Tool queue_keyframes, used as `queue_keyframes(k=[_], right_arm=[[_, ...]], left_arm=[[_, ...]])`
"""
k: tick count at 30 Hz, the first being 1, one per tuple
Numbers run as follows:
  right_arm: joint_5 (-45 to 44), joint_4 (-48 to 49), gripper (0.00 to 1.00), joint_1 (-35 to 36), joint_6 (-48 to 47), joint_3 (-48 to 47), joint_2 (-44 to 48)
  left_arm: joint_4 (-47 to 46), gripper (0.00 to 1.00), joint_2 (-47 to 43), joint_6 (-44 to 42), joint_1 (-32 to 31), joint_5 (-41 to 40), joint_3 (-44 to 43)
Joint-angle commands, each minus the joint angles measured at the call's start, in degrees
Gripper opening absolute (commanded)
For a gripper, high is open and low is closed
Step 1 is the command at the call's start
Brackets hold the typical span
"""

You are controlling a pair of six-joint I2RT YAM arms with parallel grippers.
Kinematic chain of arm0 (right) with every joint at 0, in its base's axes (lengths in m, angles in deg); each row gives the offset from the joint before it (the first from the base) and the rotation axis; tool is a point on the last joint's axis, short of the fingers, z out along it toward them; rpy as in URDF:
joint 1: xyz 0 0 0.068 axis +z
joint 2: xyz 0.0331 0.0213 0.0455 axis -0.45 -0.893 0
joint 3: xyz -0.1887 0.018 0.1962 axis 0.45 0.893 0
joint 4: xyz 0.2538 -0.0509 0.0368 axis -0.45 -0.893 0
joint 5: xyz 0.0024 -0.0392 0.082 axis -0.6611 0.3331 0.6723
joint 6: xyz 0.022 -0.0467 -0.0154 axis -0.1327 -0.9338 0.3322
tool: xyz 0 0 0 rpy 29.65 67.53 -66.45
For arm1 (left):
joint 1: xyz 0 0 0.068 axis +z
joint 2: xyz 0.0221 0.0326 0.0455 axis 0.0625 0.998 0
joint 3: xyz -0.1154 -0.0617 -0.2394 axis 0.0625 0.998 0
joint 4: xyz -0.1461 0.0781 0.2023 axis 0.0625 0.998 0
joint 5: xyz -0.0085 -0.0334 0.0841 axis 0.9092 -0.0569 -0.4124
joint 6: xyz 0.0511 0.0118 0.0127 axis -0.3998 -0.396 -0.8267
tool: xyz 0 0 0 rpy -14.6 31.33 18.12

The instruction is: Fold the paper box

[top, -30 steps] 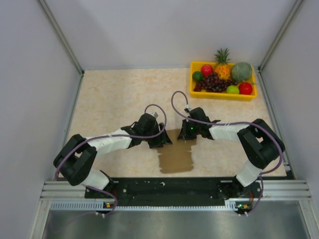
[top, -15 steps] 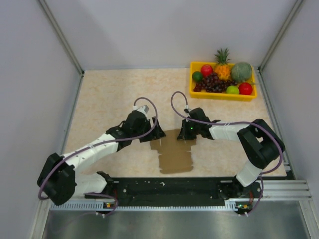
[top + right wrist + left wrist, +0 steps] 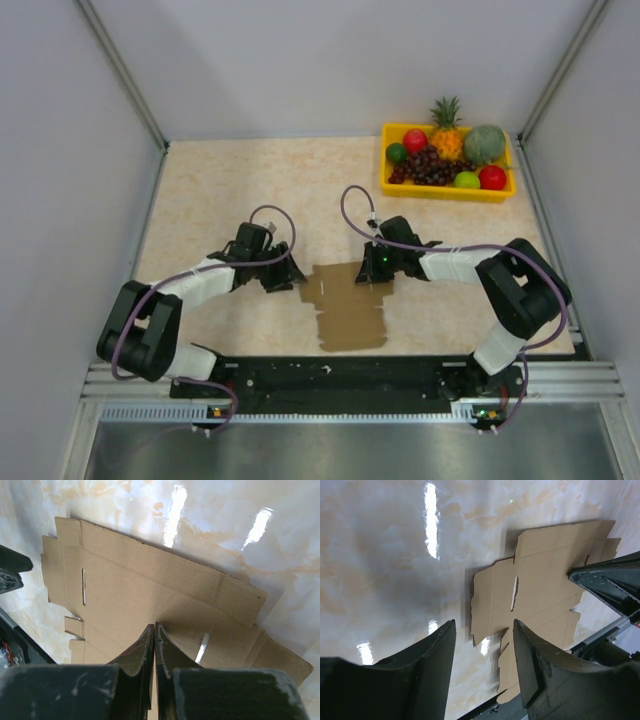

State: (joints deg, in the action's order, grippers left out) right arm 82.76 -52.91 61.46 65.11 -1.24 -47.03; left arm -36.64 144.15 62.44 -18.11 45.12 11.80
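The paper box (image 3: pixel 350 305) is a flat brown die-cut sheet with notched flaps, lying on the marble tabletop near the front edge. My left gripper (image 3: pixel 284 277) stands open just left of the sheet, apart from it. In the left wrist view its two dark fingers (image 3: pixel 442 655) frame bare tabletop and part of the sheet's (image 3: pixel 545 595) notched edge. My right gripper (image 3: pixel 372 270) is shut, its tips (image 3: pixel 154 628) pressed down on the sheet's (image 3: pixel 130 585) far part, with nothing between the fingers.
A yellow fruit tray (image 3: pixel 446 192) with pineapple, grapes and other fruit stands at the back right. A black and metal rail (image 3: pixel 340 375) runs along the near table edge. Grey walls close in both sides.
My left gripper has drawn back leftward off the sheet's far left corner and now sits beside it. The right gripper and the sheet have stayed put.
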Motion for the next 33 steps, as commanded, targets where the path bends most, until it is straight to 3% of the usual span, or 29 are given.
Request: queue_keyframes(k=[1,16,22,26,30,33], right_arm=[[0.36,-1.26,0.0,0.44,-1.12,-0.57,0.65],[1.67,-0.65,0.0,0.44,-1.29,-0.57,-0.23],[4.3,-1.17,0.0,0.44,-2.69,-1.1,2.32],[6.16,-8.26,0.0,0.44,-8.3,-4.43,5.65],[3.88,-17.4,0.07,0.44,-14.63,-12.58,9.08],[2.72,-23.74,0.21,-0.87,-19.91,-19.7,9.79]], left_arm=[[-7.31,0.53,2.2,1.26,-0.02,5.3,1.36],[-17.33,0.41,8.45,2.5,-1.33,7.68,3.38],[-12.07,0.21,6.78,-5.39,-1.69,2.94,0.13],[-6.88,0.03,6.34,-11.99,-1.86,2.49,-4.6],[-0.74,0.0,4.33,-18.94,-2.65,1.35,-8.65],[2.61,0.0,1.26,-24.12,-2.74,2.31,-10.41]])
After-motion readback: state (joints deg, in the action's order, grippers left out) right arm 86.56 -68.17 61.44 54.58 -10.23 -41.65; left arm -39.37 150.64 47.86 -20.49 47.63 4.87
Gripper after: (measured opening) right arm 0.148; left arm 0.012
